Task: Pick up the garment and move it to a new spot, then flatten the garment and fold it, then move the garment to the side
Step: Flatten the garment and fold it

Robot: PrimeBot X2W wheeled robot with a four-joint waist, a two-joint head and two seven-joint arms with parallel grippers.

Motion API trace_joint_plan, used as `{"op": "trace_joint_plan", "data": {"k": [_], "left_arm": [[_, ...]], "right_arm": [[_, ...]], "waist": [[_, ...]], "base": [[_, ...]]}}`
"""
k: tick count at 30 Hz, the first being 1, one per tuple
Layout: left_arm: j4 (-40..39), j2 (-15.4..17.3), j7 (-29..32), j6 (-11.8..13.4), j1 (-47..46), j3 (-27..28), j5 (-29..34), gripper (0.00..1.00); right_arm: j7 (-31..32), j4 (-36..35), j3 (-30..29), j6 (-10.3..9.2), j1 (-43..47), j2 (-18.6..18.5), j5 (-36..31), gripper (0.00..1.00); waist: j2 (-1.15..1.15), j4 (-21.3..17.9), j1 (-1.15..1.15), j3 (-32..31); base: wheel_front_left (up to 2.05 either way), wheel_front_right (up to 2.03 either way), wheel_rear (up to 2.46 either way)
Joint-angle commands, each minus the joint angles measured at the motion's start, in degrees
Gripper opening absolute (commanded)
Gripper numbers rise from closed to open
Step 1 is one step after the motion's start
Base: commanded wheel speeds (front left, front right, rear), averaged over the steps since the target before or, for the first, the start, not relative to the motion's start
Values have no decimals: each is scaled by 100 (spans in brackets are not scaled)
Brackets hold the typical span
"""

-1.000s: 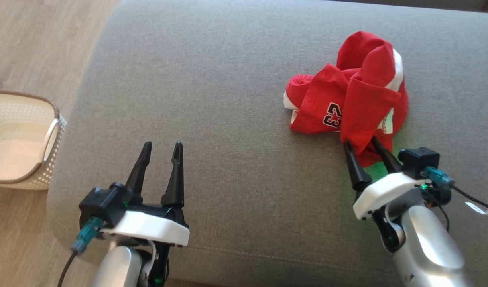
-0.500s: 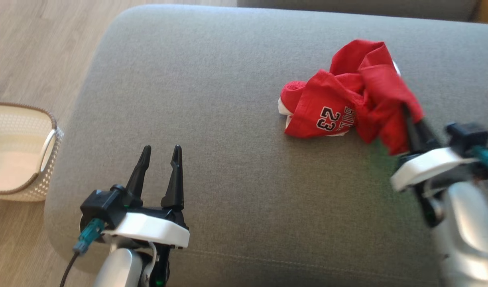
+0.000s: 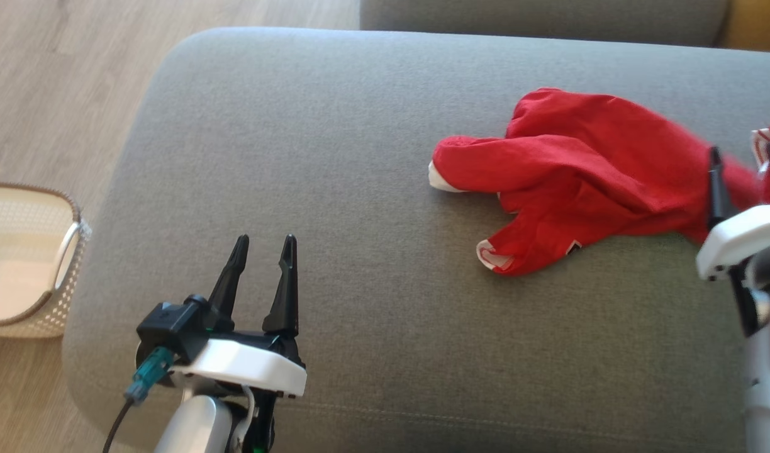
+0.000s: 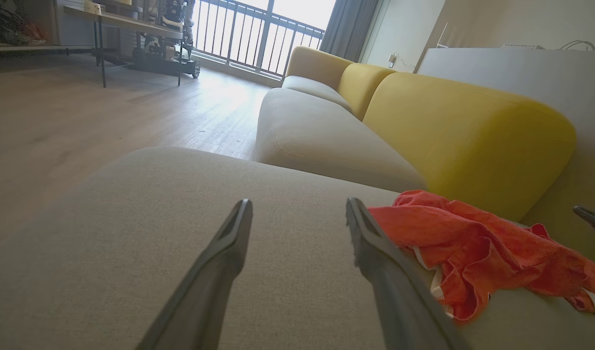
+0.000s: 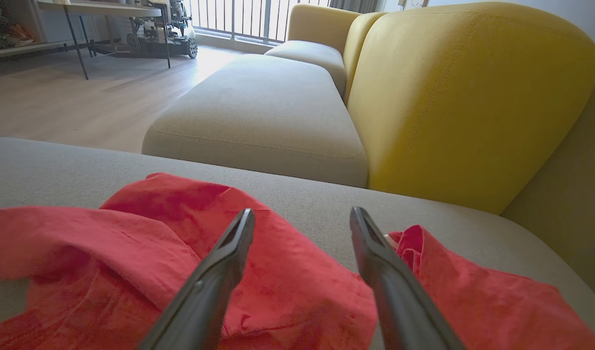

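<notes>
Fingers of the left gripper (image 3: 265, 240) stand apart over bare cushion (image 3: 372, 157), holding nothing. The right gripper (image 5: 302, 214) has its jaws apart too, with cloth of the garment (image 3: 586, 176) lying between and beneath them. The garment sprawls rumpled on the cushion's right half. It looks soft, light and floppy, likely to bunch, so pinch a hem or shoulder seam.

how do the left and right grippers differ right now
The left gripper hangs over bare grey cushion, the right gripper over the red garment. Left gripper shows whole in the head view; right gripper is cut by its edge. Both stand open.
</notes>
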Motion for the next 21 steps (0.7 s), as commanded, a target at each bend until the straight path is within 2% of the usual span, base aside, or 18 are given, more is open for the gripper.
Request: {"op": "trace_joint_plan", "data": {"k": [1, 6, 10, 17, 21], "left_arm": [[-141, 11, -29, 9, -95, 198, 8, 100], [-121, 10, -29, -13, -39, 228, 54, 100], [-134, 10, -29, -30, -26, 235, 71, 100], [-203, 10, -29, 23, 27, 276, 14, 100], [-88, 10, -29, 98, 93, 320, -33, 100]], "right_arm": [[-19, -172, 123, -2, -173, 23, -80, 100], [-189, -421, 328, -2, 10, 368, -30, 100], [-309, -860, 868, -2, 448, 574, 269, 100], [-620, -1794, 1736, -2, 1564, 686, 789, 100], [-732, -1974, 2238, -2, 2089, 689, 1103, 100]], "waist": [[0, -60, 0, -45], [0, -255, 0, -158], [0, -427, 0, -206], [0, -776, 0, -271], [0, -955, 0, -318]], "base": [[0, 0, 0], [0, 0, 0], [0, 0, 0], [0, 0, 0], [0, 0, 0]]}}
